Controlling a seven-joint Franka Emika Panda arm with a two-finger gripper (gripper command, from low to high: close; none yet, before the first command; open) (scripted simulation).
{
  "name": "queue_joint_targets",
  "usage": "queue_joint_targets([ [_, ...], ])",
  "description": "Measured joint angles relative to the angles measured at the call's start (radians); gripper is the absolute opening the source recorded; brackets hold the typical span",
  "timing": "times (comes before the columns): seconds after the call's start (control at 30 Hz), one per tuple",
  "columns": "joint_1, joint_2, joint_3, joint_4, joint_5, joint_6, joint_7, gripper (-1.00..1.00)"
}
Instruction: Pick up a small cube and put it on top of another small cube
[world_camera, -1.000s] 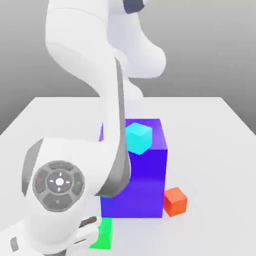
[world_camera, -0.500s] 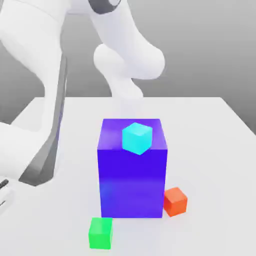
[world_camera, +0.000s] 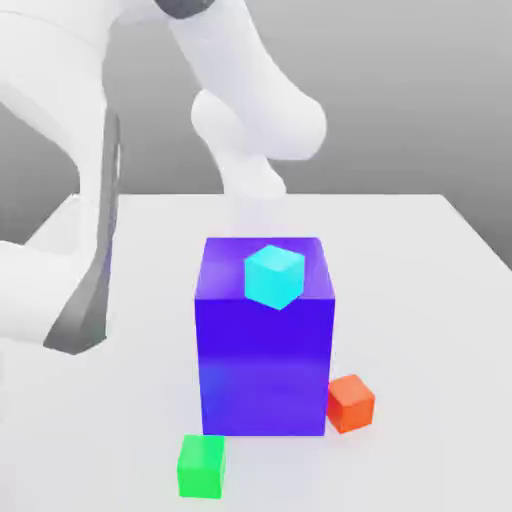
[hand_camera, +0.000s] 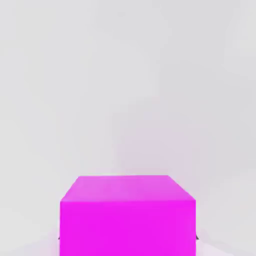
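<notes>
Pale tabletop (world_camera: 420, 300) bears blue block (world_camera: 265, 370) (exterior view), gripper (hand_camera: 128, 238) closed on magenta cube (hand_camera: 128, 222) in hand view

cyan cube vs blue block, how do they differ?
Size: the cyan cube is far smaller than the blue block.
Shape: the block is taller than wide, the cube about even-sided.
Pose: the cube sits on top of the block; the block stands on the table.
Shared: both plain-faced.

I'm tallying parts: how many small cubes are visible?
4: cyan atop the block; green and orange-red beside it; magenta in the hand view.
</notes>
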Motion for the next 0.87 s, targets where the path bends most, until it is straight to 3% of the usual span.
queue_joint_targets([
  [0.37, -0.136, -0.154, 0.201, -0.181, 0.065, 0.096, -0.574, -1.00],
  [0.43, -0.164, -0.207, 0.284, -0.246, 0.127, 0.120, -0.701, -1.00],
  [0.53, -0.221, -0.321, 0.461, -0.368, 0.299, 0.158, -0.939, -1.00],
  [0.6, -0.220, -0.321, 0.460, -0.367, 0.297, 0.157, -0.938, -1.00],
  [0.63, -0.256, -0.353, 0.541, -0.414, 0.354, 0.187, -1.024, -1.00],
  [0.67, -0.256, -0.349, 0.565, -0.442, 0.358, 0.221, -1.058, -1.00],
  [0.73, -0.210, -0.287, 0.520, -0.453, 0.268, 0.280, -1.016, -1.00],
  [0.77, -0.183, -0.259, 0.487, -0.451, 0.226, 0.302, -0.989, 1.00],
  [0.87, -0.182, -0.259, 0.487, -0.451, 0.226, 0.302, -0.989, 1.00],
])
